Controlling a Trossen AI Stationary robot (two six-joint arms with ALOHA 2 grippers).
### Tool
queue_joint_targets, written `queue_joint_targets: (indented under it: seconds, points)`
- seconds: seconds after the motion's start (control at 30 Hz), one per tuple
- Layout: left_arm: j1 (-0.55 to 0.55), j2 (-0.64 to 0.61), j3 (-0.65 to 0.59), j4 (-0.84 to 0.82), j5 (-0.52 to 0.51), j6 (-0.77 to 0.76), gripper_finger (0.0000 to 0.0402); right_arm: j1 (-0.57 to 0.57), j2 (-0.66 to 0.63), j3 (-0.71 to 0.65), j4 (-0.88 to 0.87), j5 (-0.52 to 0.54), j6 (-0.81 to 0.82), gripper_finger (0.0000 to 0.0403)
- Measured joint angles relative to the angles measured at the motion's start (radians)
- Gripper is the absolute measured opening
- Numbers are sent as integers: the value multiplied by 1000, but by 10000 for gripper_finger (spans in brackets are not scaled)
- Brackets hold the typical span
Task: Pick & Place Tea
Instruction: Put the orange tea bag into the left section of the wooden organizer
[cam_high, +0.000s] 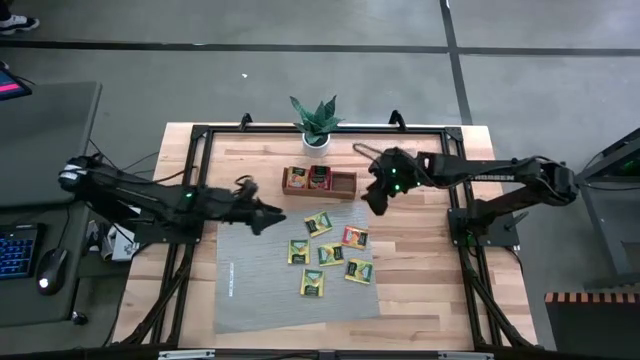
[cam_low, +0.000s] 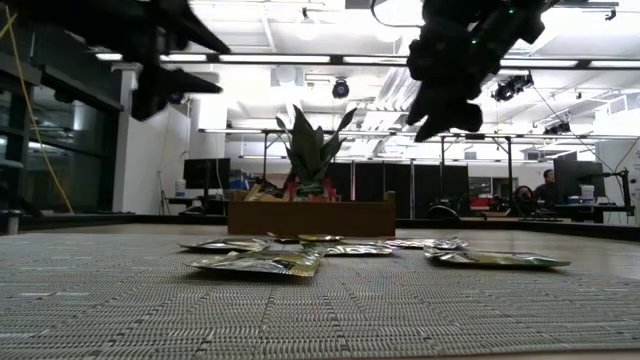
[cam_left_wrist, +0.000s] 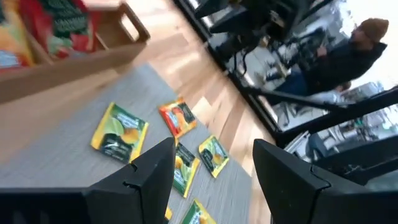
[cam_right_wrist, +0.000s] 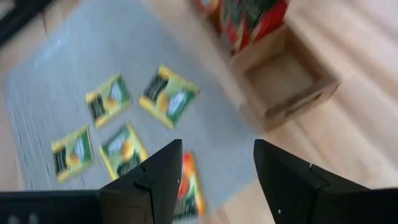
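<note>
Several yellow-green tea sachets (cam_high: 331, 254) and a red one (cam_high: 355, 236) lie flat on the grey ribbed mat (cam_high: 250, 290). More sachets stand in the left and middle compartments of the wooden tray (cam_high: 345, 183); its right compartment (cam_right_wrist: 283, 78) holds nothing. My left gripper (cam_high: 268, 215) hovers open above the mat's far left part, pointing toward the sachets (cam_left_wrist: 121, 134). My right gripper (cam_high: 375, 200) hangs open in the air beside the tray's right end, above the mat's far right corner. Neither has anything between its fingers (cam_left_wrist: 155, 168) (cam_right_wrist: 161, 168).
A potted plant (cam_high: 316, 122) stands behind the tray at the table's far edge. Bare wood (cam_high: 420, 270) lies right of the mat. A black frame (cam_high: 200, 150) borders the table. A person (cam_left_wrist: 360, 56) sits in the room beyond.
</note>
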Motion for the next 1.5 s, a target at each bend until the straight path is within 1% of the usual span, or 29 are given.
queue_joint_targets:
  seconds: [0.1,0.2,0.3,0.37,0.47,0.53,0.6,0.67,0.77,0.8,0.87,0.93,1.1,1.2,1.27,1.4,1.5]
  points:
    - [76,133,58,8,128,6,214,39,8,0,-48,26,-12,195]
    - [137,278,136,10,272,-2,214,61,10,0,-139,75,-8,195]
    - [179,423,223,8,413,-30,214,69,10,0,-247,118,3,195]
    - [192,521,294,10,474,-33,214,71,10,-14,-298,122,2,195]
    - [192,660,416,5,521,12,214,83,-4,-104,-250,90,6,195]
    - [189,735,507,-3,539,72,214,95,-21,-190,-174,48,39,195]
    - [189,808,601,-9,573,173,214,108,-43,-271,-62,5,79,195]
    - [189,869,692,-62,608,311,214,125,-65,-336,40,-32,115,195]
    - [188,948,831,-201,614,507,214,148,-95,-393,157,-59,136,195]
    - [188,965,866,-273,607,569,214,154,-106,-402,181,-64,136,195]
    - [188,1002,929,-399,585,693,214,164,-124,-410,201,-64,134,195]
    - [187,1026,963,-482,548,806,214,174,-133,-411,208,-49,134,195]
    - [182,1094,969,-501,492,959,214,180,-142,-410,238,-36,133,195]
    - [182,1131,975,-433,480,984,214,180,-142,-410,241,-35,126,195]
    - [182,1135,968,-458,458,1003,214,180,-142,-410,241,-33,122,195]
    - [182,1160,977,-348,443,1039,214,180,-142,-410,240,-26,116,195]
    - [182,1170,967,-343,417,1046,214,180,-142,-410,244,-19,115,195]
